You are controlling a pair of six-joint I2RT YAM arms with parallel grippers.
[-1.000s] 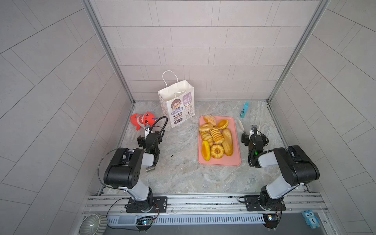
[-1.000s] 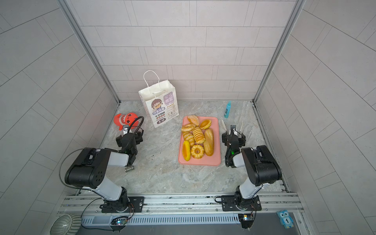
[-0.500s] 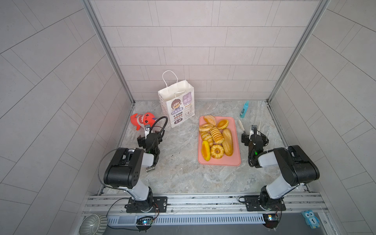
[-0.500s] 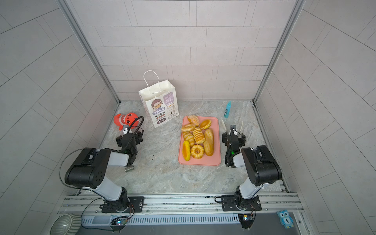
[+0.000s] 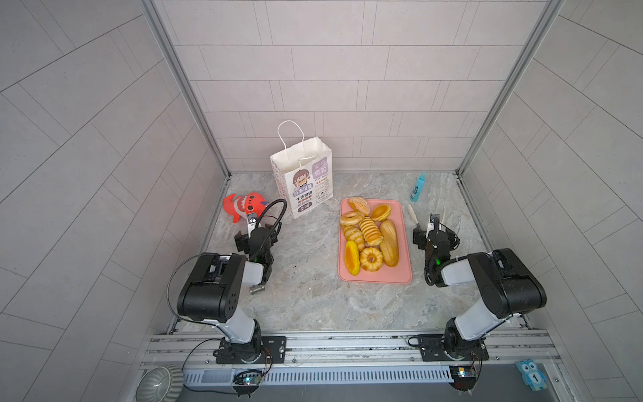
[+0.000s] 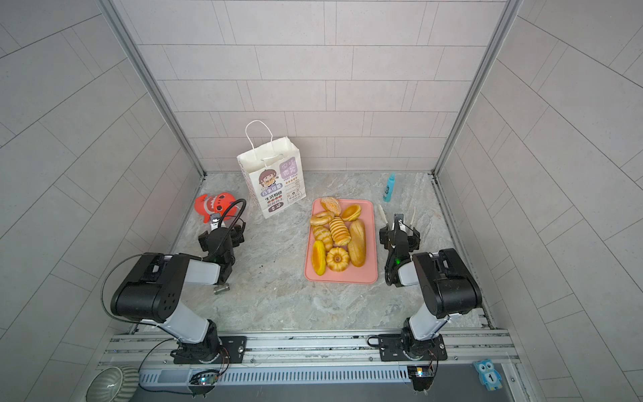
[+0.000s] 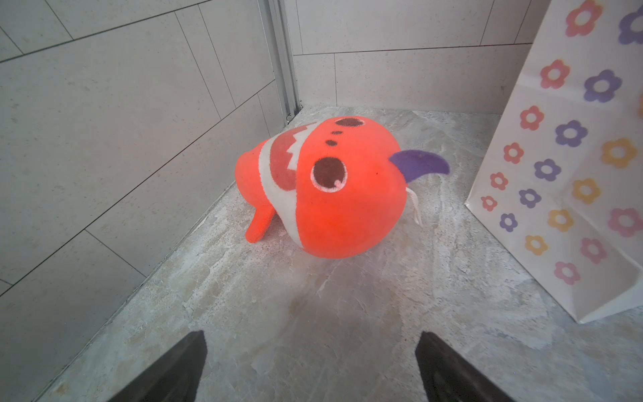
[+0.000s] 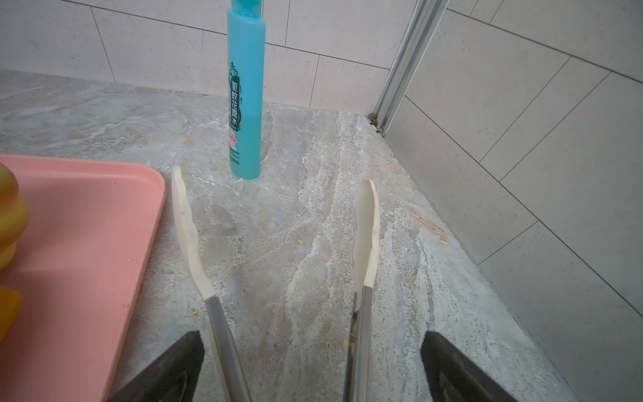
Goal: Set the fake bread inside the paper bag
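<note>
Gaping wide, left pincer (image 7: 311, 334) and right pincer (image 8: 311, 334), the latter seemingly straddling tongs (image 8: 188, 226), could topple the light paper bag (image 5: 302, 181) when dropping fake bread (image 5: 370, 231) in.

The fake bread (image 5: 369, 232) is eight glossy toy pastries, golden-yellow to brown. They lie close together on a flat pink tray (image 5: 375, 278), a little right of centre in both top views: a long loaf, two rings, ridged rolls and a sesame bun at the far end. The tall white paper bag (image 5: 306, 181), with cord handles, a cartoon girl and purple text, stands upright to the upper left of the tray, not touching it.
</note>
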